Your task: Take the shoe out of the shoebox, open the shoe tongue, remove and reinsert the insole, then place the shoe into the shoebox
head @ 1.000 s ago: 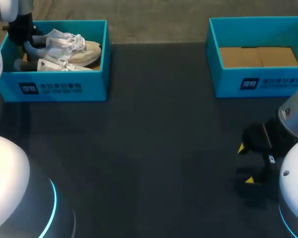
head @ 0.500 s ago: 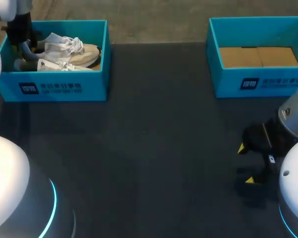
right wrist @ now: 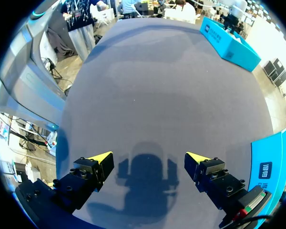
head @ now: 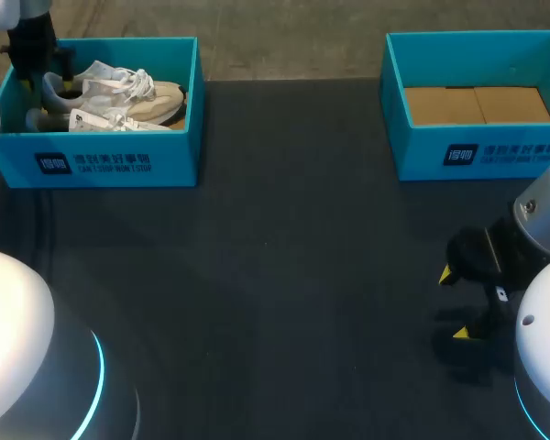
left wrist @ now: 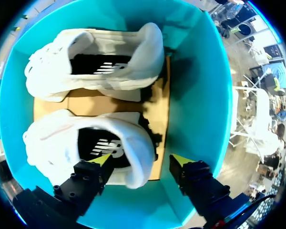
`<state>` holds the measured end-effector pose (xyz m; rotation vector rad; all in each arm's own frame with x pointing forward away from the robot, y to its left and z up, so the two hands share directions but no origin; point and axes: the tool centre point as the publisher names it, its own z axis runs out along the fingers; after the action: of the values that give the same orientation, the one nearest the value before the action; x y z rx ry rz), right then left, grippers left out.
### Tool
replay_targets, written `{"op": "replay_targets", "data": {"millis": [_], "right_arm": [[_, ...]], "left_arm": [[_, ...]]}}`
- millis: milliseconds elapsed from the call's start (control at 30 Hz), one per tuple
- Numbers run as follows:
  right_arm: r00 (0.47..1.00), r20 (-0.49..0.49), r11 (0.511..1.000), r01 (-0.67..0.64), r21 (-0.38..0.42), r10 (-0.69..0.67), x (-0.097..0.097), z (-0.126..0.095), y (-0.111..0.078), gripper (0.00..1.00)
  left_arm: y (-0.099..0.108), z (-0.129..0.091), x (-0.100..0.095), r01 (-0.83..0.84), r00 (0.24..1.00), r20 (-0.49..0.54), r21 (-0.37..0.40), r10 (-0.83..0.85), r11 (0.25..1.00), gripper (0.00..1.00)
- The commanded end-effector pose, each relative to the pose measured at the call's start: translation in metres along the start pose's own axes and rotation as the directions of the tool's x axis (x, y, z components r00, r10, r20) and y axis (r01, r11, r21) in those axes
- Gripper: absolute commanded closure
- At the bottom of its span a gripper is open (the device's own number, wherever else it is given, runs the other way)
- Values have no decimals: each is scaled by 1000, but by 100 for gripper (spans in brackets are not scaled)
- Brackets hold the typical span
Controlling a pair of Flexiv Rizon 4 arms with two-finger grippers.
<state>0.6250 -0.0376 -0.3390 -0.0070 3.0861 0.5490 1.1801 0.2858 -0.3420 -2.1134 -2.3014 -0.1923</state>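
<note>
The open teal cardboard shoebox sits at about ten o'clock on the dark table and holds a pair of white mesh sneakers on its brown cardboard floor. The left gripper is down inside the box at the heel end. Its jaws are spread, straddling the padded heel collar of the farther white sneaker. One yellow tip is over the black insole inside the opening. The other is outside the heel, close to the box wall, with a gap to the shoe, so nothing is pinched any more.

The main risk, as I judge it, is a snag as the gripper withdraws. The collar is soft and rounded, so closing near its lip could let the shoe slip out or swing toe-down on the lift. The toe could then catch the second white sneaker lying just beside it, or drag the light box along. The outer finger could also snag the box wall.

The right gripper hangs at about four o'clock over bare table, its jaws apart and empty. It is well apart from the box, so it cannot steady it.
</note>
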Motion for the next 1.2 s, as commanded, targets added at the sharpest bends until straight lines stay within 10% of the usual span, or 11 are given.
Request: {"op": "replay_targets", "data": {"millis": [33,600,1200], "right_arm": [[1000,4,1000,-1,5,1,2,0,1,0],[1000,4,1000,-1,5,1,2,0,1,0],[1000,4,1000,-1,5,1,2,0,1,0]], "left_arm": [[-4,-18,5,-9,999,34,-9,9,1000,7],[-24,-84,11,-13,993,115,-47,18,999,0],[-87,-90,16,-46,991,125,-2,46,999,0]]}}
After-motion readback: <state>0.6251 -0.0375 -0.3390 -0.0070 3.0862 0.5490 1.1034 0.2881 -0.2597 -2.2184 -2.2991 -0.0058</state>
